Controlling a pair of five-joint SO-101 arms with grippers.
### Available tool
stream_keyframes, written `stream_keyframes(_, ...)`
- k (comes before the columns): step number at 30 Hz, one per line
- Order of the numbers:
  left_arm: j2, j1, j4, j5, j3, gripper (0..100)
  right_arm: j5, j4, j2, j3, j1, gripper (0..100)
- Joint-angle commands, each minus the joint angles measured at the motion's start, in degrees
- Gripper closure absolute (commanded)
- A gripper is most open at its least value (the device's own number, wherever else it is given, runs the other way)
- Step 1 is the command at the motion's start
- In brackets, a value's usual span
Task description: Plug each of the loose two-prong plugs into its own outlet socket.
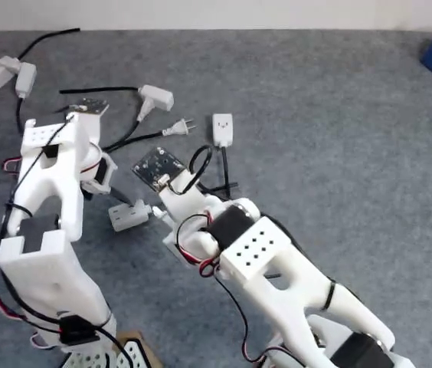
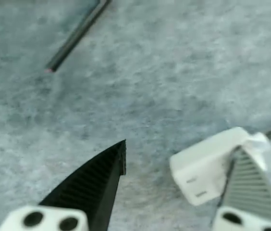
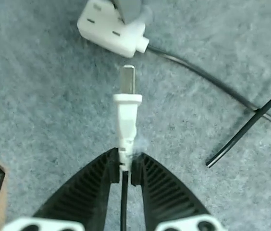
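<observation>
In the right wrist view the right gripper [image 3: 123, 159] is clamped on the cord end of a white two-prong plug [image 3: 126, 113]. Its blades point straight ahead of the fingertips at a white outlet socket [image 3: 107, 28], which lies just beyond them and apart. The socket's slots sit on a face turned to one side, out of line with the blades, so one of the two probably has to turn first. The plug looks light and rigid, and its smooth body may pivot in a grip this far back. A hold nearer the flared collar would likely steer better, and the limp cord will drag. In the left wrist view the left gripper [image 2: 181, 147] has its jaws wide apart, with the socket against its grey finger [image 2: 251, 192] and partly between the two. The socket seems light enough to slide on the carpet [image 2: 150, 96] unless pinned. In the high view a second plug [image 1: 178, 128] and a spare socket [image 1: 222, 129], its slots empty, lie beyond the right gripper. Far beyond the left gripper two white pieces [image 1: 24, 77] touch; whether they are mated cannot be told.
</observation>
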Motion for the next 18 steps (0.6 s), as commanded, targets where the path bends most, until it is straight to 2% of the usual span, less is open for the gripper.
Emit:
stream_keyframes(1, 0.48, 0.66, -0.26, -1.67, 0.92, 74, 0.79, -0.66, -0.13, -0.66, 0.66, 99.1)
stream_keyframes(6, 0.48, 1.54, 1.93, -2.2, 0.22, 74, 0.97, -0.66, 0.31, -0.31, 0.48, 99.1)
stream_keyframes(14, 0.22, 3.3, 13.1, -2.37, 0.66, 74, 0.97, -2.15, 0.4, -0.04, 0.66, 99.1)
stream_keyframes(18, -2.42, 3.74, 14.68, -2.37, 3.38, 74, 0.97, -2.15, 0.4, -0.04, 0.66, 99.1)
